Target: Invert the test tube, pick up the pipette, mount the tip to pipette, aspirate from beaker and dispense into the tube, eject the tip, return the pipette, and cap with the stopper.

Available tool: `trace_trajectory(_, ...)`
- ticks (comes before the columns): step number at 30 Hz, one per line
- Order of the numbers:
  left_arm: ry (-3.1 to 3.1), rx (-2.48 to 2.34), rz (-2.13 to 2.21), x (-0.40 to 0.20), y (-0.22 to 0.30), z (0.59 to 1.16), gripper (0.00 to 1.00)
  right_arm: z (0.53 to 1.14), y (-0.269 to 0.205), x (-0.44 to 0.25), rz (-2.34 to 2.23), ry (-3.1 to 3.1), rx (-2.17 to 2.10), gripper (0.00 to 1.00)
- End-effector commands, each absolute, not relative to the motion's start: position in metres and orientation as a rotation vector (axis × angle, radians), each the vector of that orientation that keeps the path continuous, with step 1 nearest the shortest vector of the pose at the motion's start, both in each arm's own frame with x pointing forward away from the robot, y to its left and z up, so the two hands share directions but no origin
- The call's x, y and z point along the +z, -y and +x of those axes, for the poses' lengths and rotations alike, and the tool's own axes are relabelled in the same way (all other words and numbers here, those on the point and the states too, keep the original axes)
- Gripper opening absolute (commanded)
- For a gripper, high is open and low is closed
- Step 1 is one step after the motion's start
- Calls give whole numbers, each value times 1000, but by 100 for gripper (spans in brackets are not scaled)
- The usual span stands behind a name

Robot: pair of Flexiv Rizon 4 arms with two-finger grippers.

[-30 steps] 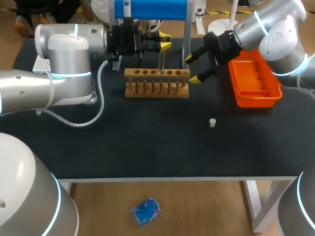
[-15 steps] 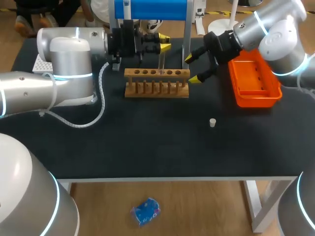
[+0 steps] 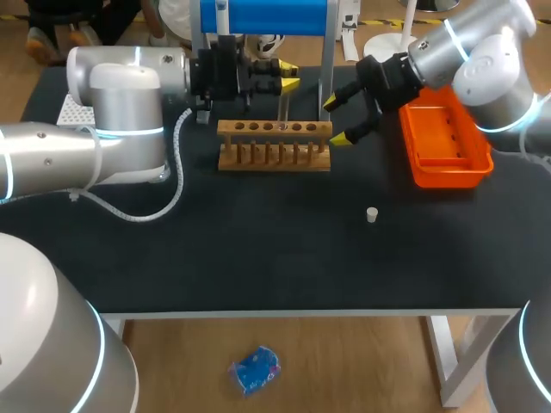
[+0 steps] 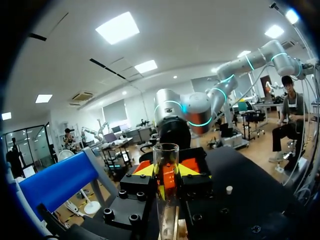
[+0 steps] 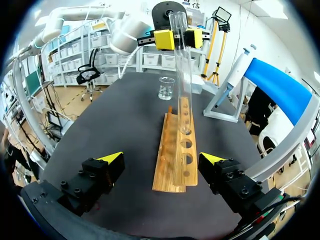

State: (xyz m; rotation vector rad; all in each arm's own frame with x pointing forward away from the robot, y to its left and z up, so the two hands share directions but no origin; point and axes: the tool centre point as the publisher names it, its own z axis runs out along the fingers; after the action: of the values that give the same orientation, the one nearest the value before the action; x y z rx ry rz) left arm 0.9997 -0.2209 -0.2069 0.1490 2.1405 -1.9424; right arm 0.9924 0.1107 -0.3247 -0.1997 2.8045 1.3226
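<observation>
A clear test tube [image 3: 282, 105] stands upright over the wooden rack [image 3: 274, 146], its lower end at one of the rack's holes. My left gripper [image 3: 281, 75] is shut on the tube's upper part. In the left wrist view the test tube [image 4: 166, 165] sits between the yellow tips of the left gripper [image 4: 167, 173], open mouth up. My right gripper [image 3: 339, 117] is open beside the rack's right end. In the right wrist view the right gripper [image 5: 161, 159] faces along the rack [image 5: 176, 150] toward the test tube [image 5: 181, 70]. A small white stopper [image 3: 372, 214] lies on the table.
An orange tray [image 3: 448, 159] sits at the right. A blue pipette stand [image 3: 263, 17] with the pipette [image 5: 244, 59] is behind the rack. A glass beaker [image 5: 166, 88] stands beyond the rack's far end. A white tip box [image 3: 72, 110] is at the far left.
My left arm's elbow has shifted slightly. Both grippers and the tube keep their places.
</observation>
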Motion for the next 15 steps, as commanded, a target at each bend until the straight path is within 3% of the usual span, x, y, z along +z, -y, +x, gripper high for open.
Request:
trace_trajectory(1, -2150, -1946, 156, -210, 223, 1005, 0, 993, -111, -325, -201, -2806, 1322, 100)
trace_trajectory(15, -2165, -1953, 135, -223, 223, 1016, 0, 993, -111, -325, -201, -2806, 1322, 100)
